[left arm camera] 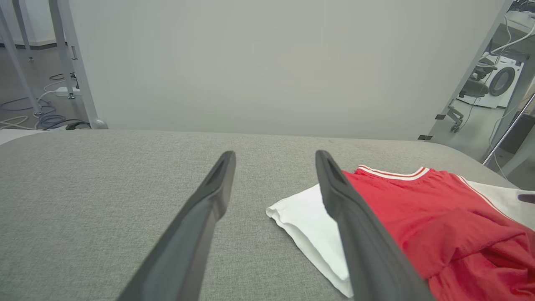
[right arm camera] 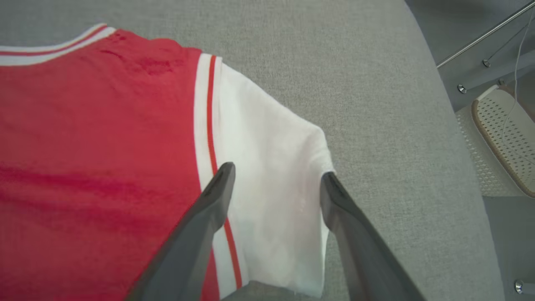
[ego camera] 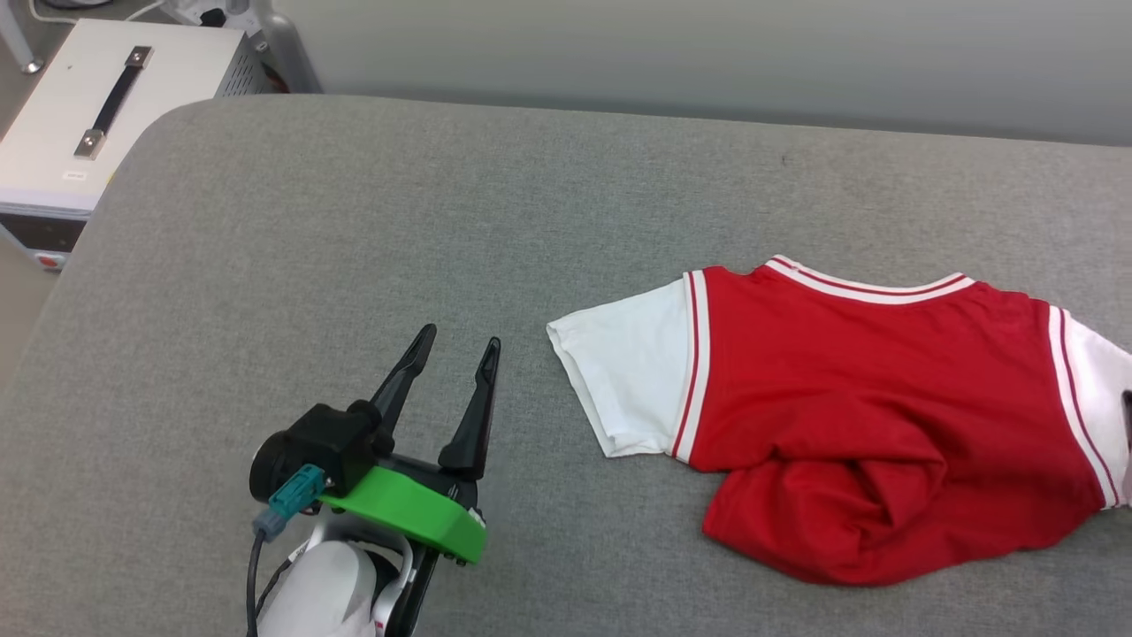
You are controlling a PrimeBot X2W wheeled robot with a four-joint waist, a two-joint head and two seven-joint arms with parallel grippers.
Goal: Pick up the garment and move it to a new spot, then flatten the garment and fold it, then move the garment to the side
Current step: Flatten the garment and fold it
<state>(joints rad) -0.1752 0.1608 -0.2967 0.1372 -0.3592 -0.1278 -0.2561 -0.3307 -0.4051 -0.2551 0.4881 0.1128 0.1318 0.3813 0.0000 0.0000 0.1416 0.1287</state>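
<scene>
Watching the shirt lie rumpled on the right of the bench, with my left gripper and right gripper both wide open and empty, I fear pinching only the sleeve would bunch it worse

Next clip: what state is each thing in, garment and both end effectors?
garment: lying on the table, unheld, lower hem bunched.
left end effector: open, empty, over bare table, apart from garment.
right end effector: open, over a white sleeve, gripping nothing.

Table L half free; garment covers R (bunched hem).
</scene>
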